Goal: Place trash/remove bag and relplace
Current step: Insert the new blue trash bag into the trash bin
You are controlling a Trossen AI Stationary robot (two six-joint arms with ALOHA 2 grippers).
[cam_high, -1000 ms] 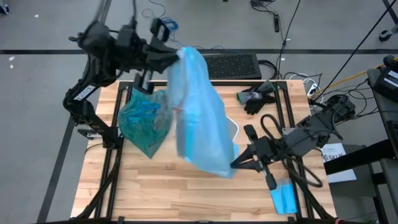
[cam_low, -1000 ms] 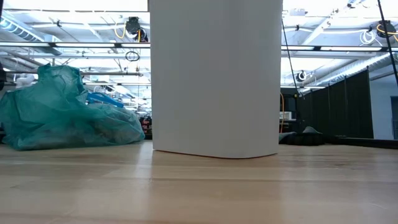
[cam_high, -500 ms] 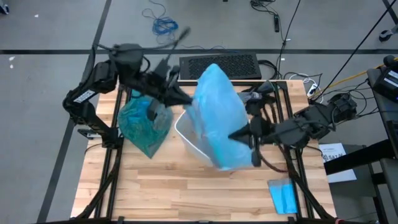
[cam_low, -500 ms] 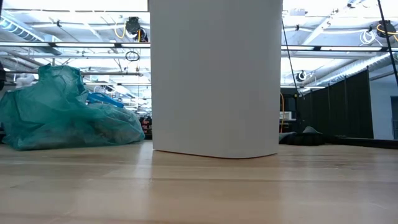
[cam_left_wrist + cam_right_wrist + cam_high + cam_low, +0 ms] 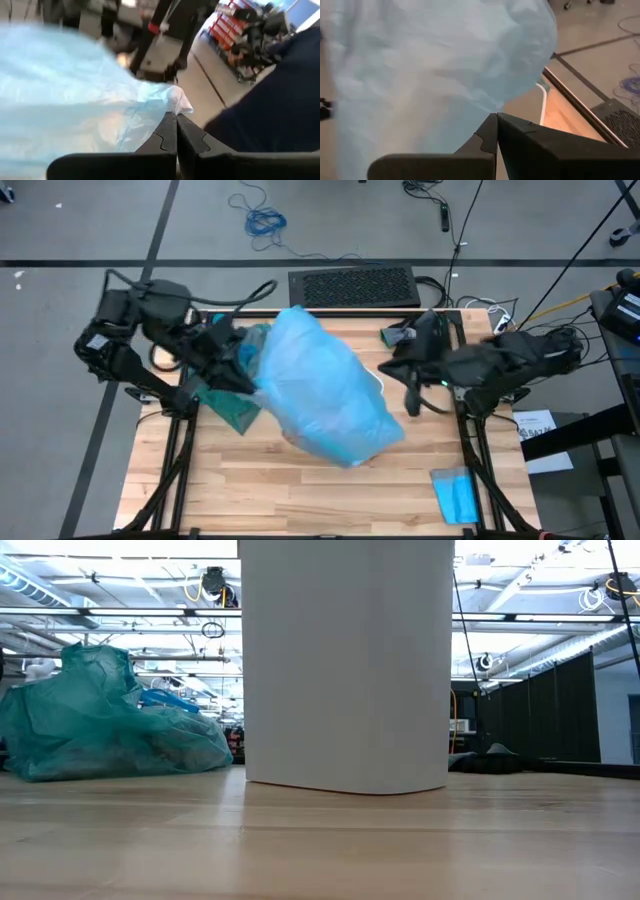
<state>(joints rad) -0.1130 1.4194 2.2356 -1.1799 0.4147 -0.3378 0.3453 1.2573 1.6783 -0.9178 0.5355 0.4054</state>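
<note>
While a pale blue bag (image 5: 320,395) billows over the white bin (image 5: 346,665) at the middle of the wooden surface (image 5: 300,485), both arms reach in toward it from either side. The left gripper (image 5: 176,131) is at the bag's left edge, jaws pressed together on a fold of the pale plastic. The right gripper (image 5: 497,131) is at the bag's right edge, jaws also fully closed; whether any plastic is pinched between them cannot be told. The teal bag (image 5: 105,725) lies crumpled on the surface to the left of the bin, partly hidden under the left arm in the high view. A flat folded blue sheet (image 5: 458,496) lies near the surface's front right corner, well apart from the bin. No brand or writing can be read on anything.
</note>
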